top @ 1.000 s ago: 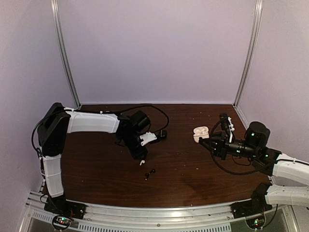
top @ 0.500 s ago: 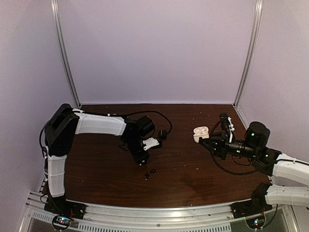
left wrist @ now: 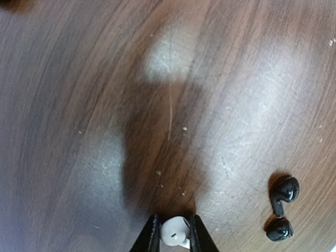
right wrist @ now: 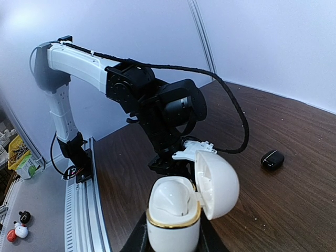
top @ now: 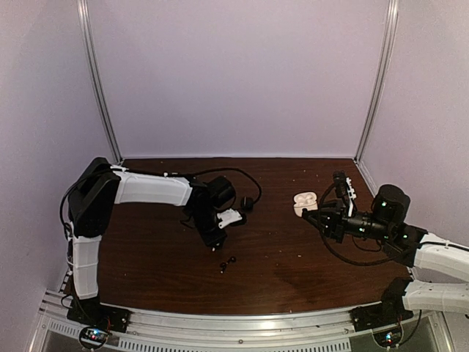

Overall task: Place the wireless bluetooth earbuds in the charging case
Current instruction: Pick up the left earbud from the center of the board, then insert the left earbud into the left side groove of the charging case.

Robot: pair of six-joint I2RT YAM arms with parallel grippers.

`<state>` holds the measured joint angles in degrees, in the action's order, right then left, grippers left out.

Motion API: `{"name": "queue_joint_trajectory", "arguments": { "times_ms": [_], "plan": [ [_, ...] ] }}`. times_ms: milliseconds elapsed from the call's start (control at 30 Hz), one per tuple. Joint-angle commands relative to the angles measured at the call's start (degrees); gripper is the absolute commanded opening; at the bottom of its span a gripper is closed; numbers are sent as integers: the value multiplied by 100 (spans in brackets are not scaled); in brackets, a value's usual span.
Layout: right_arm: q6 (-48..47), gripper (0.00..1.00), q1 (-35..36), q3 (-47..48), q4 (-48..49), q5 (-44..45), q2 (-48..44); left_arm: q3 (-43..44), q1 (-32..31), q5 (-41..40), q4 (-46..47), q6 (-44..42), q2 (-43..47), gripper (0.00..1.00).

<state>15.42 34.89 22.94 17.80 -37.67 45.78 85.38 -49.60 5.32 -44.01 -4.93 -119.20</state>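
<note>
Over the table (top: 293,271), top external view: noted left gripper (top: 218,240) down at mid-left, jaws close together; contents too small to make out from there. Logged two black earbuds (top: 228,264) loose just beside it, nearer the arm bases. Found right gripper (top: 311,213) at right, clamped on white charging case (top: 304,201), standing open. Spotted small black case (top: 247,203) behind the left wrist.

Left wrist view: confirmed left gripper (left wrist: 174,220) pinched tight on one white earbud (left wrist: 176,233), squeezed between both fingertips (left wrist: 153,233); touching the wood or not, cannot tell. Recorded black earbuds (left wrist: 283,191) toward the frame's right edge, side by side, apart from the fingers.

Right wrist view: saw right gripper (right wrist: 173,239) closed around the charging case (right wrist: 173,210), upright, lid (right wrist: 216,184) hinged open to one side. Marked black case (right wrist: 272,159) lying on the table beyond.
</note>
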Motion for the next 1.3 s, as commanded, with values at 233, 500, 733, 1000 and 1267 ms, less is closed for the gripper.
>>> {"name": "queue_joint_trajectory", "arguments": {
  "times_ms": [233,500,733,1000,1267],
  "plan": [
    [-30,0,-33,-57,225,15,-32,-643,-22,-368,1495,160,1182,7],
    [-235,0,23,-26,984,-127,341,-1601,-67,-315,3343,117,2883,8],
    [-784,0,346,124,1808,-115,865,-2467,-451,-75,5027,-341,4110,9],
    [-1701,0,988,387,2280,240,1376,-2854,-1151,106,6196,-859,4641,9],
    [-1920,0,1370,642,2631,524,1796,-2969,-1690,126,6795,-1342,4506,9]
  ]
}}
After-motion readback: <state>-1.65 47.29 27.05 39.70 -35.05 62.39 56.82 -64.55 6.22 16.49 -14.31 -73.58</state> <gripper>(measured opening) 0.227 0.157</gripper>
